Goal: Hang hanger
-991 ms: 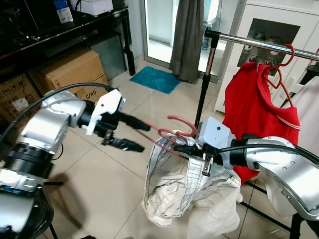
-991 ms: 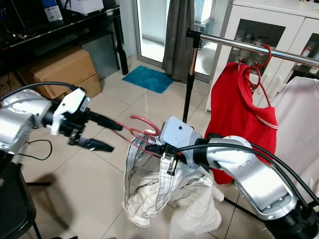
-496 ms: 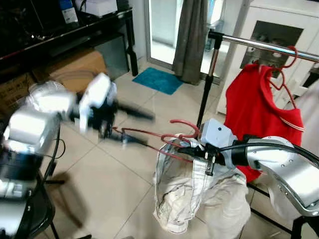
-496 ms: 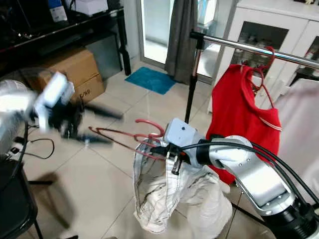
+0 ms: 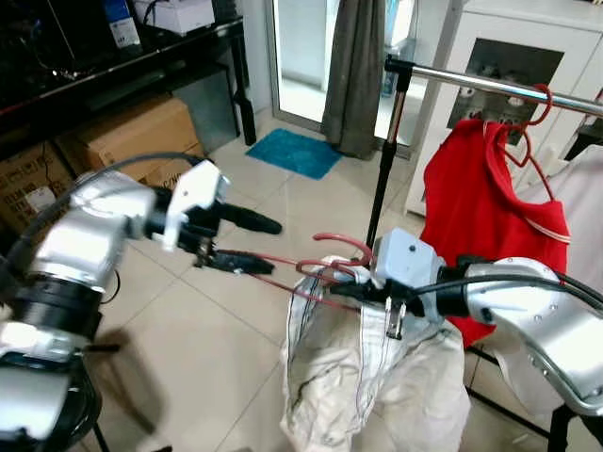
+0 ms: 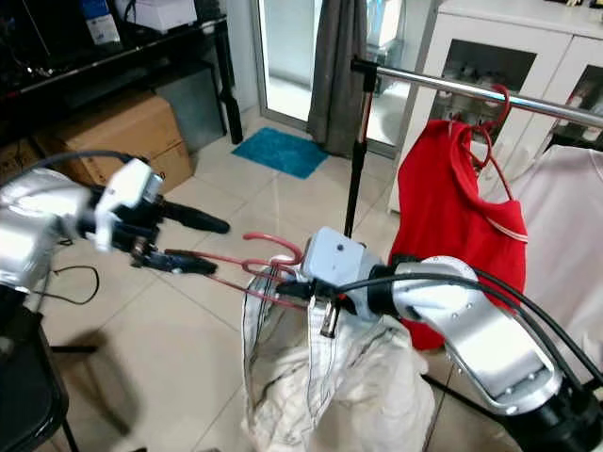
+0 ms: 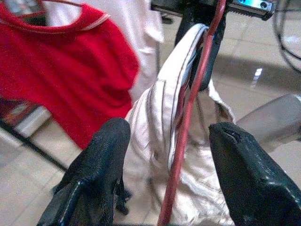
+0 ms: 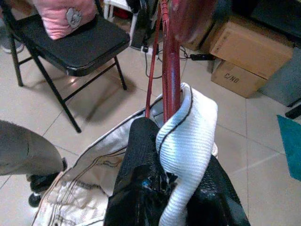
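Note:
A red wire hanger (image 5: 332, 243) carries a white garment (image 5: 367, 377) that droops toward the floor. My right gripper (image 5: 347, 290) is shut on the hanger and the garment's collar just below the hook; in the right wrist view its fingers (image 8: 141, 188) pinch the white collar (image 8: 188, 141) and the red wires (image 8: 170, 70). My left gripper (image 5: 252, 245) is open at the hanger's left end. In the left wrist view the red wire (image 7: 190, 122) runs between its fingers (image 7: 99, 179). The silver rail (image 5: 490, 85) runs slightly down and to the right, with a red shirt (image 5: 480, 217) hanging on it.
The rack's upright pole (image 5: 386, 160) stands just behind the hanger. Cardboard boxes (image 5: 132, 132) and a black desk (image 5: 141, 56) are at the left, a blue mat (image 5: 297, 151) and a curtain (image 5: 353, 75) behind. A black chair (image 8: 70, 42) stands close by.
My left arm swung up and left, then came back to the hanger's left end, slightly higher than a second ago. The garment now hangs straighter. My right gripper has kept its grip.

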You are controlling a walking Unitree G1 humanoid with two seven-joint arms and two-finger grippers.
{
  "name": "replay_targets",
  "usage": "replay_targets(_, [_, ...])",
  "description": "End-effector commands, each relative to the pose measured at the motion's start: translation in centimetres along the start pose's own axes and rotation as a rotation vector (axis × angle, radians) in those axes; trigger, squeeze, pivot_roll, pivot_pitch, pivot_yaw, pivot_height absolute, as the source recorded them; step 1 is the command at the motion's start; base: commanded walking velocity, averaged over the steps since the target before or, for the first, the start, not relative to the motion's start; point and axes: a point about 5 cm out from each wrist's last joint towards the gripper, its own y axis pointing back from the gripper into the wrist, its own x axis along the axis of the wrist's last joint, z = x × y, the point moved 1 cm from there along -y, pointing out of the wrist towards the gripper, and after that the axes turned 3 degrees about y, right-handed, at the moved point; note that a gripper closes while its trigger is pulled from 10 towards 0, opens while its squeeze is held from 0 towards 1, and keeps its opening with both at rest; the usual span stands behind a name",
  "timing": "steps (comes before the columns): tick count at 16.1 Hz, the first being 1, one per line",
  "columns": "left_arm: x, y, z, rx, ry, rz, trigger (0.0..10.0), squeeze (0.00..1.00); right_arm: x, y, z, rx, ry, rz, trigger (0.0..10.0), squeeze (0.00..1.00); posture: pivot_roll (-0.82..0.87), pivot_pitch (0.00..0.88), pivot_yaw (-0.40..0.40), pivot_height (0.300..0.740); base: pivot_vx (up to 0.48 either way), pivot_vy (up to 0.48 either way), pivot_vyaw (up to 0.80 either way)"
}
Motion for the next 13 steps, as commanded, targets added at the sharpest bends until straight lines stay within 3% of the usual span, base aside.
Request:
replay_targets(1, [0.0,-0.3,-0.2,-0.012,-0.026,-0.029,10.0,0.0,1.6,0.1,0.2,-0.006,0.065,0.035,0.0,0.0,-0.2,0.0,0.077,0.74,0.0,0.0,0.0])
replay_targets(2, [-0.2,-0.4,-0.3,-0.011,-0.032,-0.034,10.0,0.0,1.6,0.0,0.1,-0.003,0.068,0.036,0.0,0.0,-0.2,0.0,0.079,0.74,0.0,0.0,0.0])
replay_targets(3, [-0.7,-0.7,-0.4,-0.024,-0.046,-0.048,3.5,0.0,1.9,-0.1,-0.1,0.008,0.079,0.037,0.0,0.0,-0.2,0.0,0.08,0.74,0.0,0.0,0.0])
replay_targets(4, [-1.0,-1.1,-0.4,-0.042,-0.056,-0.058,0.0,0.0,2.0,-0.1,-0.2,0.016,0.088,0.034,0.0,0.0,-0.2,0.0,0.08,0.74,0.0,0.0,0.0])
replay_targets(10, [-0.7,-3.3,0.0,-0.085,-0.186,-0.048,0.0,0.0,1.8,-0.3,0.1,0.026,0.111,-0.014,0.0,0.0,-0.2,0.0,0.08,0.74,0.0,0.0,0.0])
replay_targets(13, [-0.6,-3.7,-0.5,-0.021,-0.199,-0.05,0.0,0.0,1.6,-0.4,0.3,0.022,0.108,-0.036,0.0,0.0,-0.2,0.0,0.079,0.74,0.0,0.0,0.0])
